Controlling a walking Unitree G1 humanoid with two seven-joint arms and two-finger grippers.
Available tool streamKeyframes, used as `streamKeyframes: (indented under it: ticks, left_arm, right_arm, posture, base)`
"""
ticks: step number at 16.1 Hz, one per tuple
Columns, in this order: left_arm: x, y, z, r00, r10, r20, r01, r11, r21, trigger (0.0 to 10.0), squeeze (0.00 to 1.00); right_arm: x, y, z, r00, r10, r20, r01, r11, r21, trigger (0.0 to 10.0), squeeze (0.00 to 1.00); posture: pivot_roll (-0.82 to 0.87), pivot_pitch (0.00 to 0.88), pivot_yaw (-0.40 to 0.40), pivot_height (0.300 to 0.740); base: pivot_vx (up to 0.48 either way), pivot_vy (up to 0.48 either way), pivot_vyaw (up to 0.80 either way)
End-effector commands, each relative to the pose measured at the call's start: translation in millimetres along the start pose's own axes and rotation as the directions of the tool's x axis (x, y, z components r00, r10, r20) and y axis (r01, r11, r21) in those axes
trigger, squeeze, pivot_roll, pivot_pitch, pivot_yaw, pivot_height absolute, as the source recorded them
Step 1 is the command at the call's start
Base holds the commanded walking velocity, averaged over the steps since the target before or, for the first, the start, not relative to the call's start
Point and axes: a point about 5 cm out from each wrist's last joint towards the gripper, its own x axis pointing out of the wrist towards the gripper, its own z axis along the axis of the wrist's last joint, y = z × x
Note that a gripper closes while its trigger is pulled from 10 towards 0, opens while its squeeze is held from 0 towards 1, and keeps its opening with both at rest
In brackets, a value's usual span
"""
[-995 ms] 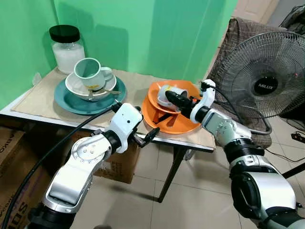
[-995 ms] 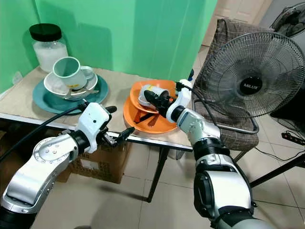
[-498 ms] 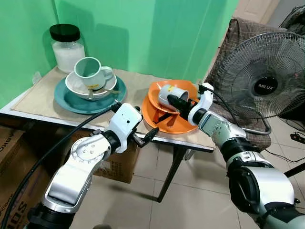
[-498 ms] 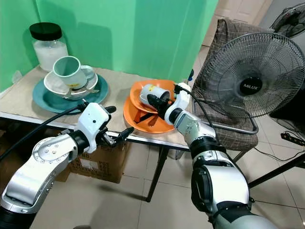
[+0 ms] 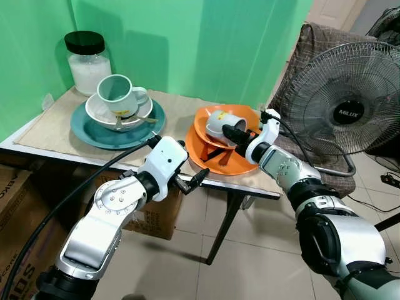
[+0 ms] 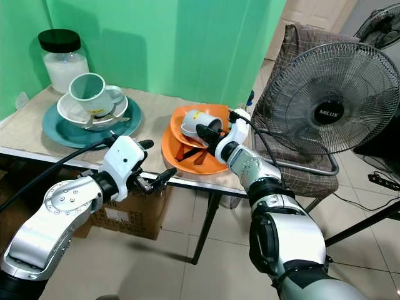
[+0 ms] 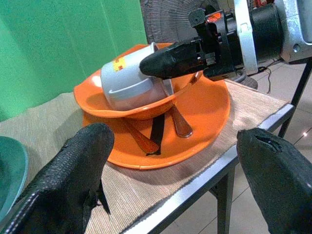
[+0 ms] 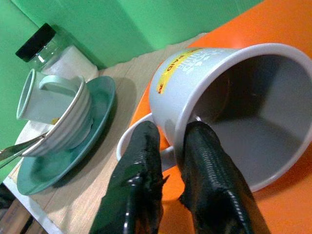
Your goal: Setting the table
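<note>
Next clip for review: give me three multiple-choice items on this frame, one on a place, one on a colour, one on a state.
1. Where does the grey mug lie?
A. in the orange bowl
B. on the floor
C. on the teal plate

2. What colour is the jar's lid?
A. red
B. black
C. white

3. What is the right claw doing?
A. hanging open
B. pinching the mug's rim
C. holding a spoon

Key: 1 A, the grey mug lies tipped in the orange bowl. 2 B, the jar has a black lid. 3 B, the right claw has one finger inside the rim, one outside.

My right arm reaches forward toward eleven o'clock, its claw [image 8: 168,192] pinched nearly closed. My left arm is bent low, its claw [image 7: 170,180] spread wide.
</note>
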Motion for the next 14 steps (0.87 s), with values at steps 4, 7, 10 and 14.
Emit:
streamKeyframes:
  ticks: [4, 7, 10, 14]
  left_arm:
    - [1.8, -1.4, 3.1, 1.000, -0.015, 0.009, 0.015, 0.999, 0.028, 10.0, 0.00]
    - [2.0, -0.9, 3.0, 1.000, -0.010, 0.009, 0.010, 0.999, 0.033, 10.0, 0.00]
    - [2.7, 3.1, 5.2, 0.999, 0.022, 0.025, -0.023, 0.999, 0.041, 10.0, 0.00]
    - [6.3, 17.7, 16.6, 0.974, 0.205, 0.096, -0.208, 0.978, 0.023, 10.0, 0.00]
  right_arm:
    - [2.9, 6.1, 11.2, 0.999, 0.015, 0.034, -0.014, 1.000, -0.023, 0.0, 0.00]
    - [3.3, 7.0, 13.2, 0.999, 0.018, 0.041, -0.016, 0.999, -0.028, 0.0, 0.00]
    - [2.6, 13.8, 30.9, 0.994, 0.059, 0.095, -0.050, 0.994, -0.098, 0.0, 0.00]
    - [-31.6, 32.4, 78.2, 0.942, 0.198, 0.270, -0.111, 0.945, -0.307, 0.0, 0.00]
  posture:
    - [0.20, 0.000, -0.161, 0.740]
    - [0.20, 0.000, -0.161, 0.740]
    - [0.19, 0.000, -0.160, 0.740]
    - [0.17, 0.000, -0.152, 0.740]
  base:
    - [0.000, 0.000, 0.00]
    - [0.000, 0.000, 0.00]
    - [0.000, 0.000, 0.00]
    - [0.000, 0.000, 0.00]
